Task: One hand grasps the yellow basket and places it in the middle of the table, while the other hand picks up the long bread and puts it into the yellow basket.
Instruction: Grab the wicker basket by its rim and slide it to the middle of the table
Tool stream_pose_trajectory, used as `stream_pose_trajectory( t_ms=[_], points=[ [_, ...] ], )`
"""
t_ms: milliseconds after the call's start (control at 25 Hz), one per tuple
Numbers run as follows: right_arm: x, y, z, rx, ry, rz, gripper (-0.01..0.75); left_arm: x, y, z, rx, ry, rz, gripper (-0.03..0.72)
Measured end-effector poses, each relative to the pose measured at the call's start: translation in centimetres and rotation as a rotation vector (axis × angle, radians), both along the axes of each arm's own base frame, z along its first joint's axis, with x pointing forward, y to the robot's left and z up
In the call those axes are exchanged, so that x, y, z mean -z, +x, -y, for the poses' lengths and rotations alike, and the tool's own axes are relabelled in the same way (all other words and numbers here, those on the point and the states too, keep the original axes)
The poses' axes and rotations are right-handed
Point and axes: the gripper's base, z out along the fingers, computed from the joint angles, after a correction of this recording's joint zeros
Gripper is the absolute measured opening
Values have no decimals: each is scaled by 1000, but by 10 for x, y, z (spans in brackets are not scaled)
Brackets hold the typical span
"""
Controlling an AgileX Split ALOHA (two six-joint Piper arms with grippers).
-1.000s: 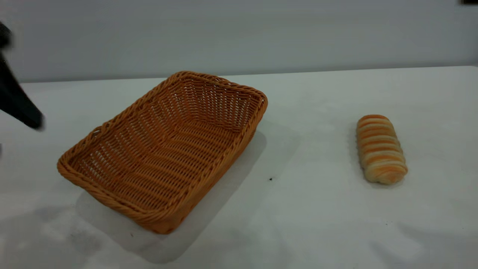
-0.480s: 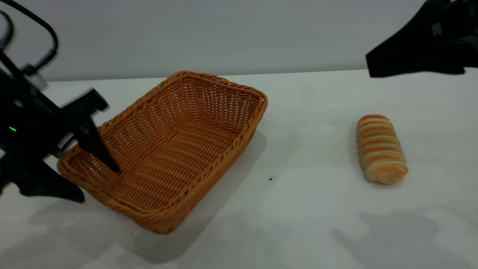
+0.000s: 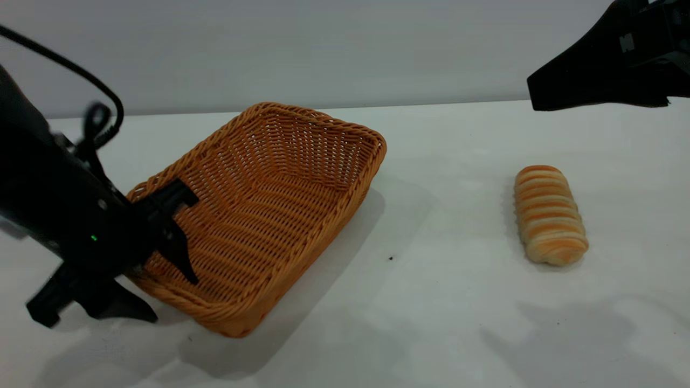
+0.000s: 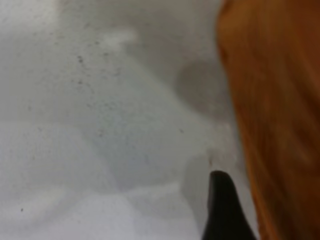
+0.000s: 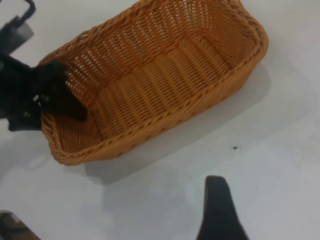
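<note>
The yellow basket lies at an angle on the left half of the table. It is empty. My left gripper is open and straddles the basket's near-left rim, one finger inside and one outside. The left wrist view shows one finger beside the basket wall. The long bread lies alone on the right of the table. My right gripper hangs high at the far right, above and behind the bread, open and empty. The right wrist view shows one finger, the basket and the left gripper.
A grey wall runs behind the table's far edge. A black cable loops above the left arm. A small dark speck lies on the white top between the basket and the bread.
My left arm came in from the left edge, dropped lower and moved right along the basket's near-left rim. My right arm entered at top right and then held still. Basket and bread have not moved.
</note>
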Motion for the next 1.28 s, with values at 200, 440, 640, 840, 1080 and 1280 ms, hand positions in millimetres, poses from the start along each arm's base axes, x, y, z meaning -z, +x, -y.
stream_pose_trajectory(
  t_ms=[200, 440, 640, 840, 1080, 1280],
  points=[
    [0, 1, 1, 17, -10, 4, 548, 6, 1, 0, -84, -12, -19, 163],
    [3, 3, 5, 86, -14, -30, 546, -5, 5, 2, 30, -4, 20, 101],
    [22, 14, 8, 127, -64, -95, 546, -26, 30, 8, 374, 5, 71, 101],
    [39, 37, 5, 146, -99, -145, 546, -46, 72, 6, 625, 45, 114, 101],
    [54, 82, 23, 257, -126, -166, 546, -25, 109, 13, 809, 71, 24, 101],
    [82, 119, 49, 342, -136, -223, 538, -2, 125, 18, 820, 51, -17, 101]
  ],
)
